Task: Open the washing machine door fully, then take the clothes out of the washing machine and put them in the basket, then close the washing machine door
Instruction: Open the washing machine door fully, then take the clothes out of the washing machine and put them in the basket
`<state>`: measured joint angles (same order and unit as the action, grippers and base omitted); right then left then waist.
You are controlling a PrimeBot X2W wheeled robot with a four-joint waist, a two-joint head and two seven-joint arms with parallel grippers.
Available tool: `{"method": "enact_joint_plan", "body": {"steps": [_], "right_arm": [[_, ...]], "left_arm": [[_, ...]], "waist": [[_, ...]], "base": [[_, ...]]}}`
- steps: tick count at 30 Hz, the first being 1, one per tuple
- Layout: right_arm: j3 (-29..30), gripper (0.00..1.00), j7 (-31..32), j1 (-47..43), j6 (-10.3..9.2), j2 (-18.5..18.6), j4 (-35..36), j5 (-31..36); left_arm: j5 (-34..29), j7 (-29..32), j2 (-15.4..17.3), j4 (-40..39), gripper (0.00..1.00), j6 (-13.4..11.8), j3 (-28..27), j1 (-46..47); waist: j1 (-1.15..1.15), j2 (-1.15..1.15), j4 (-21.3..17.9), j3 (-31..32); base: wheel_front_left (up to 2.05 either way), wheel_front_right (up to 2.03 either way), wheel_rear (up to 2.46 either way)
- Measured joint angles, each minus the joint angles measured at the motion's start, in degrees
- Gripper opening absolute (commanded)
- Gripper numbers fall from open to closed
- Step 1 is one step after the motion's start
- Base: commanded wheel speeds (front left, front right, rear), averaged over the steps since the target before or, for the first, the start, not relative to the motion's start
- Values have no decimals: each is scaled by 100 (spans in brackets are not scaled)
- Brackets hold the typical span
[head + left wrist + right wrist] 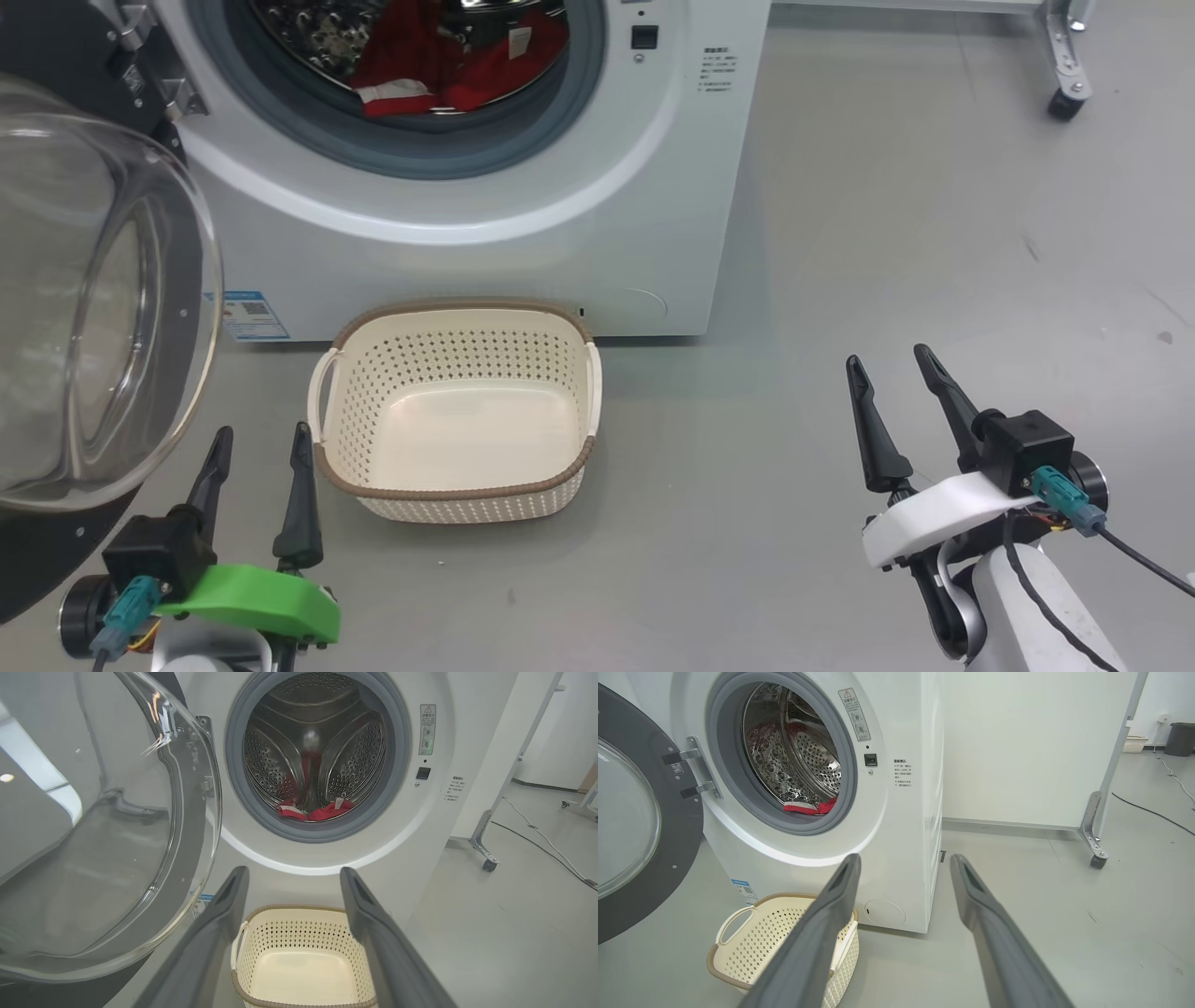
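The white washing machine (523, 252) stands with its round door (84, 317) swung wide open to the left, glass bowl bulging toward me. Red clothes (448, 65) with white trim lie in the bottom of the steel drum, also seen as clothes (313, 811) and clothes (810, 807). The cream basket (457, 495) sits empty on the floor right in front of the machine. My left gripper (261, 443) is open, low beside the basket's left side. My right gripper (892, 364) is open over bare floor to the basket's right. Neither holds anything.
A grey floor (887, 233) spreads to the right of the machine. A white frame on a caster wheel (1064, 101) stands at the back right, and a cable (542, 835) runs across the floor there. The open door (93, 835) takes up the space on the left.
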<state>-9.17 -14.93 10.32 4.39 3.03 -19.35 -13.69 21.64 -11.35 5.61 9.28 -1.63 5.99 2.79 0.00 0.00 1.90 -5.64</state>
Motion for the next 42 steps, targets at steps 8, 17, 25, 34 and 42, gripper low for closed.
{"method": "enact_joint_plan", "body": {"steps": [8,17,25,34,42], "right_arm": [[47,100,0,-36,-62,-10,116,-41],[44,100,0,-38,-105,-18,188,-42],[-1,100,0,-129,-155,-20,246,-85],[-7,100,0,-142,-157,-21,265,-85],[-5,100,0,-154,-159,-22,268,-85]], "left_arm": [[-23,121,41,-26,100,0,107,-36],[-23,174,41,-46,100,0,120,-36],[-23,178,40,-47,100,0,122,-36],[-74,172,38,-71,100,-18,132,-37],[-156,164,36,-169,100,-47,140,-38]], "waist": [[0,0,-192,-18],[0,0,-210,-35],[0,0,-209,-20],[0,0,-210,18],[0,0,-239,51]], "base": [[0,0,0],[0,0,0],[0,0,0],[5,-5,0],[35,-35,0]]}}
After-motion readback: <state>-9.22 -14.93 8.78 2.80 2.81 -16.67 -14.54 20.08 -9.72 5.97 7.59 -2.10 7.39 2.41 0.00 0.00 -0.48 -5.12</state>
